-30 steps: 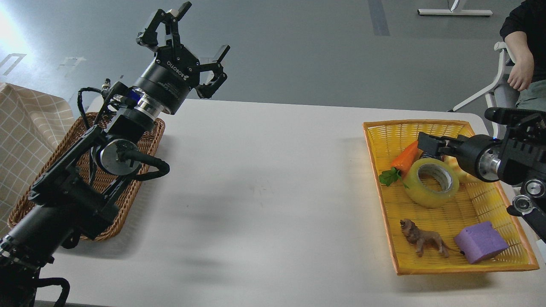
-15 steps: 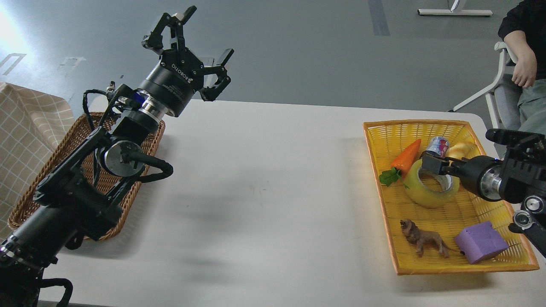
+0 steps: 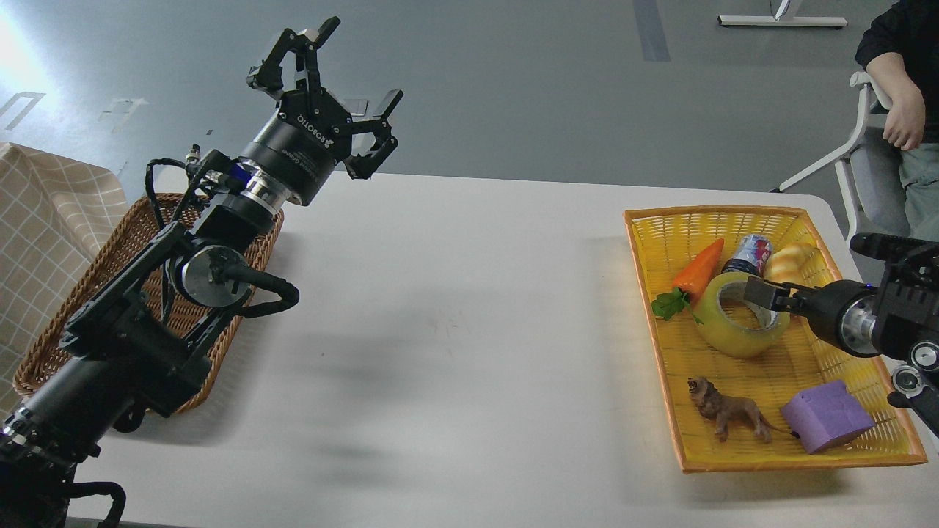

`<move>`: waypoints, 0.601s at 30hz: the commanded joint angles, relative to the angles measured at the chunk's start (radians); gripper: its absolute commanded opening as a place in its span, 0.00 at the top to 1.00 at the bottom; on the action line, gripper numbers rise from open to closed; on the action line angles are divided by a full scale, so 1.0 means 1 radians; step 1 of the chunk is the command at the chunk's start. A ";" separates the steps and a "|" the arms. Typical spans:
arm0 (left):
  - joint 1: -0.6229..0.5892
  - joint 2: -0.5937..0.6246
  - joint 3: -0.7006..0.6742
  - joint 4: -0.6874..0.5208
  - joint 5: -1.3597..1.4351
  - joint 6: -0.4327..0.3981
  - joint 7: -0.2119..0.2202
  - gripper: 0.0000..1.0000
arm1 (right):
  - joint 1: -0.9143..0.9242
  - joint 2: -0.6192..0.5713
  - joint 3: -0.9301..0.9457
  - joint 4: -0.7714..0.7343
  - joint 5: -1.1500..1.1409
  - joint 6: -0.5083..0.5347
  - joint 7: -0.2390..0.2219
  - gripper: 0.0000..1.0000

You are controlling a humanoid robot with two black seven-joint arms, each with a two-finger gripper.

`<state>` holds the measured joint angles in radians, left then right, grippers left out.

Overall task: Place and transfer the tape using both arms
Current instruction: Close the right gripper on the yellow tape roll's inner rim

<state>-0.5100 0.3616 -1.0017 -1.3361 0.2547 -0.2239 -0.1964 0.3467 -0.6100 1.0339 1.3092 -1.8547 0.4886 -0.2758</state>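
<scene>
Bare white table between baskets; left fingers spread wide; right fingers at tape, spread unclear.

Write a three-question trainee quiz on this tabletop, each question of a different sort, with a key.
1. True or false: the tape lies in the wicker basket.
2. Which thing lies nearest the purple block? A) carrot B) lion figure C) can
3. Fill in: the left gripper is raised with its fingers ____.

Key
1. False: it lies in the yellow tray, beside the carrot's green leaves, with the right gripper over its core.
2. B, just left of the block.
3. Spread open, holding nothing.
</scene>
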 commanded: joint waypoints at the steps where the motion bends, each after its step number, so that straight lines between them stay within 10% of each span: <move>1: 0.001 -0.001 0.000 0.000 0.001 0.003 -0.001 0.00 | -0.021 0.003 0.000 -0.007 -0.001 0.000 0.001 0.06; 18: 0.008 -0.004 -0.003 0.000 0.001 0.003 -0.001 0.00 | -0.041 0.015 -0.002 -0.013 -0.001 -0.012 0.000 0.51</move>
<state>-0.5020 0.3575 -1.0044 -1.3360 0.2563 -0.2209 -0.1965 0.3071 -0.5970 1.0324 1.2961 -1.8577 0.4770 -0.2750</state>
